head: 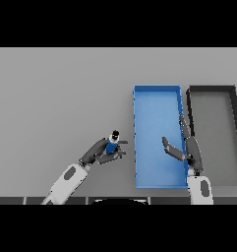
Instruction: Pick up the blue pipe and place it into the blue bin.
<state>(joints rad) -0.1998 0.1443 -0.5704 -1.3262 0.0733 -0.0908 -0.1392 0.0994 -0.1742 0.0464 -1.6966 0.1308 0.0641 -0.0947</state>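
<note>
Blue w/ a dark cap at the top end, the pipe (112,143) sat in my left hand (103,151), fingers and thumb curled round its lower part, just left of the blue bin (157,89) and not yet over its wall. It stood roughly upright, leaning a little. I couldn't tell whether it was clear of the grey desk (61,98) or touching it; no shadow I could read under it.

Handling, my guess only: short, rigid piece, prob. light, smooth sides so likely a bit slippery. Nothing fragile abt it by the look. Best hold seemed to be mid-body, across the barrel, where I had it; gripping near the cap would've let it pivot and tip. A short stiff thing like that should drop into the bin w/o needing careful alignment, bin being far wider than the pipe.

My right hand (181,147) was over the bin's right side, fingers straight and relaxed, holding nothing, thumb spread inward. Beside it on the right stood a dark bin (211,88).

Hard to make out: the pipe's lower end, hidden by my fingers, so its full length was unclear. Whether the pipe was hollow, no idea. The dark bin's right edge was cut off by the frame.
</note>
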